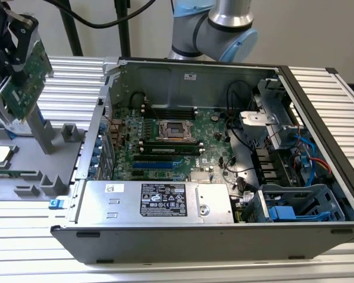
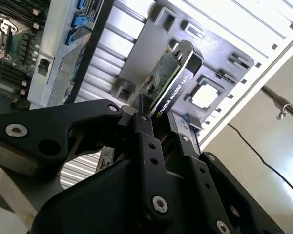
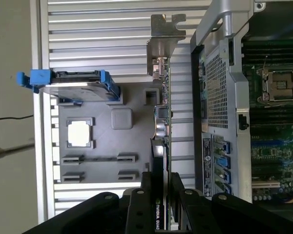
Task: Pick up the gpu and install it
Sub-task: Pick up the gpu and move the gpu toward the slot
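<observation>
The gpu (image 1: 27,79), a green card with a black cooler and a silver end bracket, hangs tilted in the air at the exterior view's upper left. It is above the grey holder tray (image 1: 44,177) and outside the open computer case (image 1: 224,71). My gripper (image 1: 15,50) is shut on it. The second wrist view has both black fingers (image 2: 147,134) clamped across the gpu (image 2: 167,80). In the first wrist view the gpu (image 3: 161,122) is edge-on, its bracket (image 3: 164,39) pointing away from my gripper (image 3: 161,195) and its length running alongside the case's rear wall (image 3: 212,87).
The case lies open with the large green motherboard (image 1: 165,147) and the power supply (image 1: 159,201) along its near side. On the tray sit a processor chip (image 3: 80,132) and a silver hard drive with blue rails (image 3: 75,87). The slatted metal table (image 1: 318,88) surrounds everything.
</observation>
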